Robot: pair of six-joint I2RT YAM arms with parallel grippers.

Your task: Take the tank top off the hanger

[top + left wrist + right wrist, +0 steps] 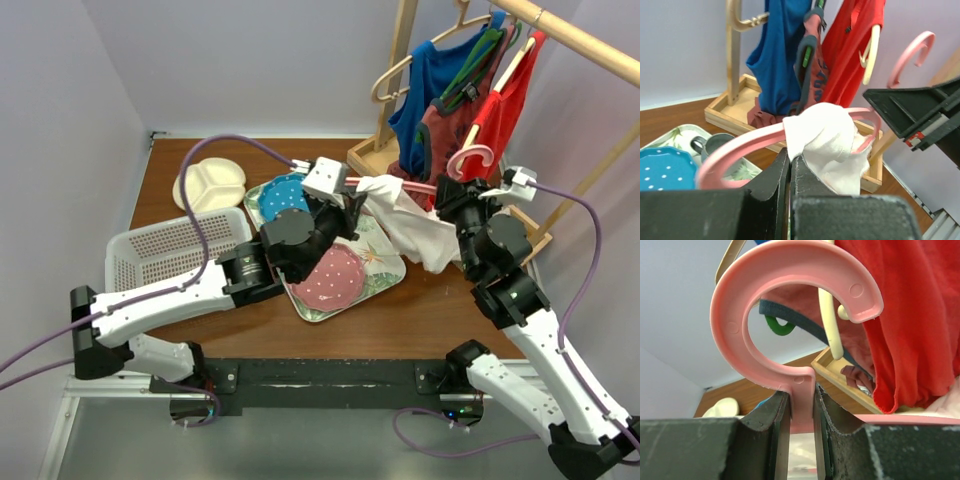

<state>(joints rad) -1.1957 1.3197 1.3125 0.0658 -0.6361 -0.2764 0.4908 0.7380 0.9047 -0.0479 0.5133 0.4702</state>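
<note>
Left jaws pinch the tank top, right jaws clamp the hanger

Pale walls rise beyond the left gripper, a wooden clothes rack behind the right gripper, brown table beneath.

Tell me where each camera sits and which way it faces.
Top external: above and behind the robot, looking down at the table; left arm and right arm both show.
Left wrist: on the left arm, facing the clothes rack; the left gripper shows below, shut on the white tank top.
Right wrist: on the right arm, looking across past the pink hanger hook; the right gripper clamps its neck.
Shared: all three show the hanger and the red garment.
</note>
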